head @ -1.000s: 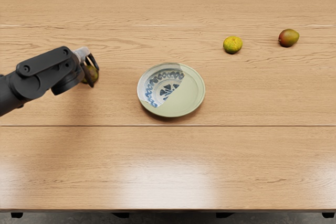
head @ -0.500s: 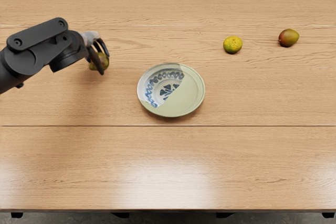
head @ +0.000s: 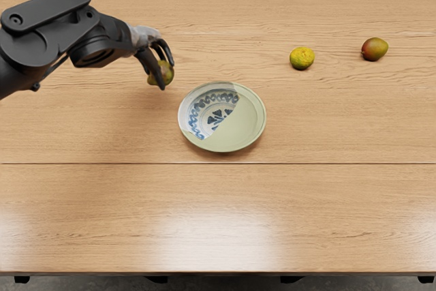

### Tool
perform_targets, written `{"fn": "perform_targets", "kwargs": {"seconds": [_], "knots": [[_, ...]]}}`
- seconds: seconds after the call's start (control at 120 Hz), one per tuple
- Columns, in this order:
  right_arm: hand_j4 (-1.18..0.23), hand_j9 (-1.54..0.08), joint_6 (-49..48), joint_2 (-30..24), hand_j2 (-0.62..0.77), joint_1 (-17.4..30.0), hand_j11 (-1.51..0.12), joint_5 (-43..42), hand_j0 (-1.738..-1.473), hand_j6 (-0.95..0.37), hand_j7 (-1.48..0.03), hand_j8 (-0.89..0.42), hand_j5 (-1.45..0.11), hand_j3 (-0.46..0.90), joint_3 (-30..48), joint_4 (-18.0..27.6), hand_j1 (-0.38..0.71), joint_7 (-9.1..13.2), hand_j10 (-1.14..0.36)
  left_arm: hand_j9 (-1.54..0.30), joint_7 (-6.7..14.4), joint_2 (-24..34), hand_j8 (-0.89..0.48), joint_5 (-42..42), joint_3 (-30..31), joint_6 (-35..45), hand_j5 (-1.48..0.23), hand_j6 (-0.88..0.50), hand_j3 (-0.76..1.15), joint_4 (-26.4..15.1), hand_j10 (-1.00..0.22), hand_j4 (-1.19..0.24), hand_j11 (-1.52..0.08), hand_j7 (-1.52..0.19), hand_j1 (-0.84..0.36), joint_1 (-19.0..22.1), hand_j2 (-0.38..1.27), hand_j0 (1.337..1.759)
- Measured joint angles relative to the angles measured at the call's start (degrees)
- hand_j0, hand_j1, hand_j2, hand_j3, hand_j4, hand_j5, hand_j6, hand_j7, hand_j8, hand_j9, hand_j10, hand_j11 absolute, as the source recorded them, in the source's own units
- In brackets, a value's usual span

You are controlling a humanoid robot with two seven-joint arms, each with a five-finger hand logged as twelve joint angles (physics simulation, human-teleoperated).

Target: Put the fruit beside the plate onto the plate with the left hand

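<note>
The left hand [head: 154, 54] reaches in from the left edge on its dark arm, its fingers [head: 157, 75] curled and clamped around a small yellow-green fruit [head: 166, 71]. The fruit hangs above the table [head: 218, 209], just beside the upper-left rim of the plate [head: 253, 127] and not over it. Well to the right, a yellow fruit [head: 302, 57] and a red-green fruit [head: 374, 48] lie on the table.

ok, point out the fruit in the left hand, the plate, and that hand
held fruit [head: 165, 72], head view, yellow-green skin showing between the fingers
plate [head: 251, 125], head view, plain green part right of centre
left hand [head: 154, 52], head view, middle of the hand
</note>
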State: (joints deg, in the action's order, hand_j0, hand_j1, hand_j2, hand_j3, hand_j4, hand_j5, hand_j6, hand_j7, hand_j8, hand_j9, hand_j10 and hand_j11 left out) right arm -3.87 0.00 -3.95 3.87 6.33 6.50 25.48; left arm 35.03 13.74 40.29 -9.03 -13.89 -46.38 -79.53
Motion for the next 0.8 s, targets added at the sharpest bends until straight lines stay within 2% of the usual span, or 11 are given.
{"fn": "perform_targets", "kwargs": {"seconds": [0.083,0.117,0.2,0.25,0.308,0.358,0.442,0.558,0.625,0.8], "knots": [[0.0,0.0,0.0,0.0,0.0,0.0,0.0,0.0,-1.658,0.0,0.0,0.0,0.0,0.0,0.0,0.0,-0.35,0.0,0.0,-1.08,0.0,0.0,-0.35,-1.4,-1.0,-2.0,-1.18,-0.31,0.0,-0.1,-0.5,-0.64,-1.07,-1.12,-0.42,-0.6,0.64,1.653],[0.0,0.0,0.0,0.0,0.0,0.0,0.0,0.0,-1.658,0.0,0.0,0.0,0.0,0.0,0.0,0.0,-0.35,0.0,0.0,-1.08,0.0,-0.1,-0.35,-1.9,-1.4,-2.6,-1.18,-0.31,0.0,-0.1,-0.51,-0.64,-1.08,-1.13,-0.39,-0.7,0.57,1.653],[0.0,0.0,0.0,0.0,0.0,0.0,0.0,0.0,-1.658,0.0,0.0,0.0,0.0,0.0,0.0,0.0,-0.35,0.0,0.0,-1.09,0.0,-1.7,-0.37,-2.9,-1.9,-3.9,-1.18,-0.32,0.0,-0.2,-0.55,-0.68,-1.09,-1.12,-0.39,-1.6,0.63,1.654],[0.0,0.0,0.0,0.0,0.0,0.0,0.0,0.0,-1.658,0.0,0.0,0.0,0.0,0.0,-0.1,0.0,-0.35,0.0,0.0,-1.09,0.0,-2.4,-0.37,-3.7,-2.1,-4.6,-1.18,-0.34,0.0,-0.2,-0.57,-0.69,-1.09,-1.13,-0.37,-2.1,0.57,1.654],[0.0,0.0,0.0,0.0,0.0,0.0,0.0,0.0,-1.658,0.0,0.0,0.0,0.0,0.0,-0.1,0.0,-0.35,0.0,0.0,-1.09,0.0,-2.9,-0.37,-4.7,-2.2,-5.6,-1.19,-0.33,0.0,-0.2,-0.59,-0.7,-1.09,-1.13,-0.39,-3.0,0.63,1.654],[0.0,0.0,0.0,0.0,0.0,-0.1,0.0,0.0,-1.658,0.0,0.0,0.0,0.0,0.0,0.0,0.0,-0.35,0.0,0.0,-1.09,0.0,-3.7,-0.36,-5.5,-2.3,-6.4,-1.19,-0.33,0.0,-0.2,-0.59,-0.72,-1.1,-1.14,-0.39,-3.6,0.62,1.654],[0.0,0.0,0.0,0.0,0.0,-0.3,0.0,0.0,-1.658,0.0,0.0,0.0,0.0,0.0,-0.1,0.0,-0.35,0.0,0.0,-1.1,0.0,-5.0,-0.4,-6.3,-2.9,-7.5,-1.19,-0.32,0.0,-0.2,-0.66,-0.73,-1.1,-1.13,-0.4,-3.6,0.65,1.654],[0.0,0.0,0.0,0.0,0.0,-0.6,0.0,0.0,-1.658,0.0,0.0,0.0,0.0,0.0,-0.1,0.0,-0.35,0.0,0.0,-1.11,0.0,-6.6,-0.38,-6.9,-3.6,-8.5,-1.21,-0.32,0.0,-0.2,-0.74,-0.76,-1.11,-1.13,-0.41,-3.6,0.7,1.654],[0.0,0.0,0.0,0.0,0.0,-0.7,0.0,0.0,-1.658,0.0,0.0,0.0,0.0,0.0,0.0,0.0,-0.35,0.0,0.0,-1.11,0.0,-7.4,-0.4,-7.1,-4.0,-8.6,-1.2,-0.33,0.0,-0.2,-0.76,-0.77,-1.12,-1.12,-0.38,-3.7,0.62,1.654],[0.0,0.0,0.0,0.0,0.0,-0.9,0.0,0.0,-1.658,0.0,0.0,0.0,0.0,0.0,0.0,0.1,-0.35,0.0,0.0,-1.12,0.0,-9.1,-0.4,-7.6,-4.9,-8.7,-1.19,-0.36,0.0,-0.1,-0.81,-0.8,-1.12,-1.13,-0.37,-3.6,0.66,1.654]]}}
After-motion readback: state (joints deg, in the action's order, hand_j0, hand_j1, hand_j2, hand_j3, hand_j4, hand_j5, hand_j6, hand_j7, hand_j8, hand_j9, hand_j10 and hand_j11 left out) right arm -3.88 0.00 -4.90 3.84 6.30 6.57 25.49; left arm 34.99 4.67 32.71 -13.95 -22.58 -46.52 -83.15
